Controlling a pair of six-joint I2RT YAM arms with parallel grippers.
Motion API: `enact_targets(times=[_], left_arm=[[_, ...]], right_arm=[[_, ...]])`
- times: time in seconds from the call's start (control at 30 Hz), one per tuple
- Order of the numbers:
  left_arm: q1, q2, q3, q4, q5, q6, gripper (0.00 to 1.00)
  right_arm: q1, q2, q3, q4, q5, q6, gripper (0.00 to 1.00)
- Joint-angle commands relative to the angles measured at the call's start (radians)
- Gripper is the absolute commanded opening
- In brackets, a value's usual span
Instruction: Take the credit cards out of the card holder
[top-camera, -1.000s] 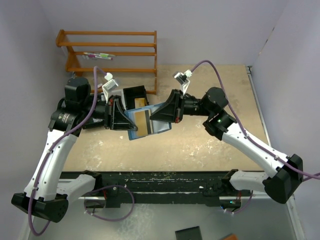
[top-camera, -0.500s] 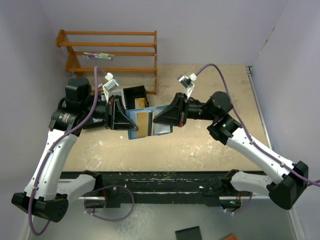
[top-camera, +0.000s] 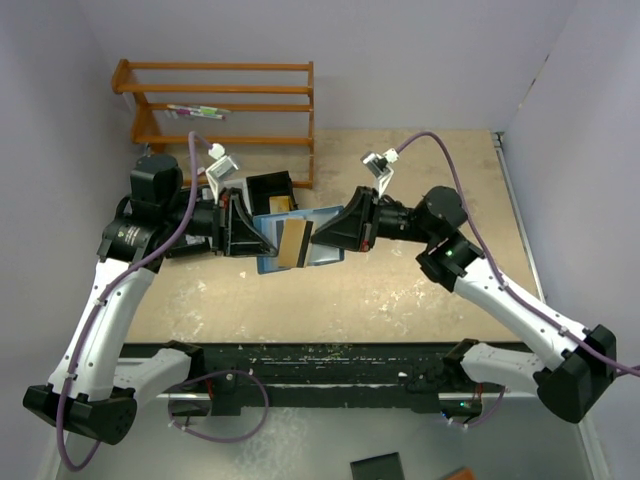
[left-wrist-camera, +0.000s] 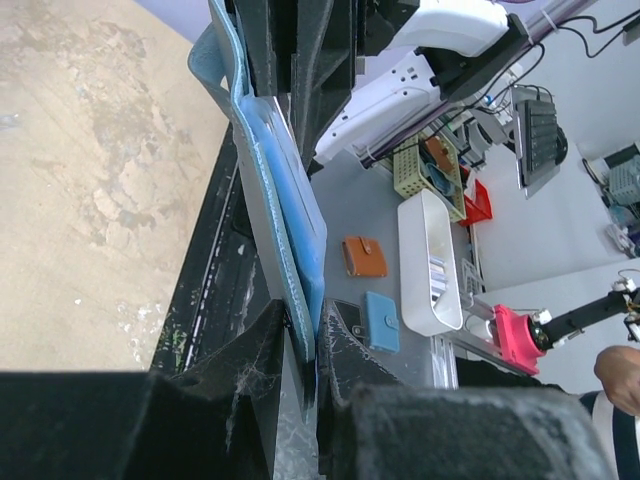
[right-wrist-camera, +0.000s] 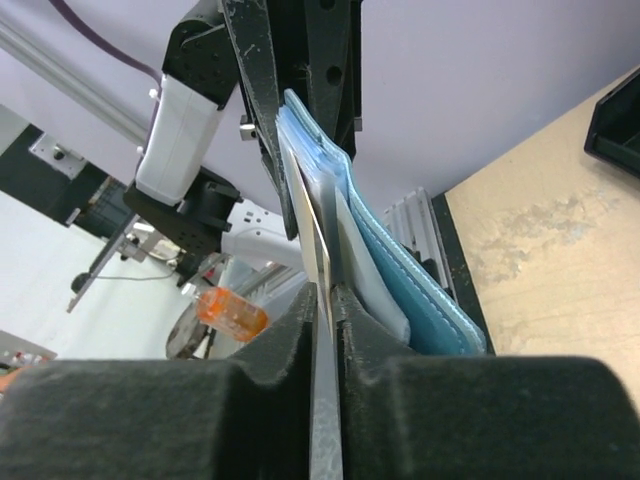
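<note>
Two hands on one card holder (top-camera: 325, 222), mid-task

The blue card holder hangs open in the air above the counter (top-camera: 400, 290), between the two arms. The left hand (top-camera: 257, 238) is pressed together on the holder's left edge, and its wrist view shows the blue flap clamped edge-on. The right hand (top-camera: 320, 236) is slightly open at the edge of a gold-tan card (top-camera: 292, 243) lying across the holder's inner face. From that wrist the card is only a thin line between the fingers.

The step in hand looks like drawing this card free. It calls for a straight pull along the pocket's line, away from the left hand. The left grip should be firm so the holder neither follows nor folds. A twist could jam the card against the pocket lip.

How far the card is out of its pocket cannot be told. Nor can I tell whether other pockets hold more cards: both wrist views see the holder edge-on, and the hands cover part of it from above.
</note>
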Motion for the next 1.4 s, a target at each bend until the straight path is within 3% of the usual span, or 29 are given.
enact_targets(times=[0.0,0.13,0.43,0.6,0.67,0.93,1.2,1.37], left_arm=[[0.0,-0.005,0.038,0.057,-0.026,-0.015,0.0],[0.002,0.0,0.041,0.065,-0.025,-0.027,0.0],[0.003,0.006,0.035,0.083,-0.016,-0.042,0.0],[0.003,0.007,0.042,0.077,-0.007,-0.036,0.0],[0.003,0.008,0.051,0.052,-0.012,-0.011,0.0],[0.006,0.047,0.161,-0.207,-0.097,0.259,0.0],[0.007,0.066,0.249,-0.379,-0.258,0.414,0.0],[0.007,0.073,0.288,-0.485,-0.576,0.529,0.0]], right_arm=[[0.001,0.03,-0.026,0.207,-0.002,0.096,0.17],[0.003,0.038,-0.079,0.329,0.006,0.162,0.27],[0.018,0.068,-0.075,0.385,0.014,0.188,0.26],[0.018,0.077,-0.084,0.39,0.008,0.195,0.03],[0.015,0.067,-0.092,0.374,-0.007,0.203,0.0],[-0.12,-0.024,-0.024,0.017,-0.074,0.01,0.0],[-0.287,-0.051,0.068,-0.255,-0.161,-0.137,0.0],[-0.364,-0.01,0.179,-0.444,-0.125,-0.265,0.0]])
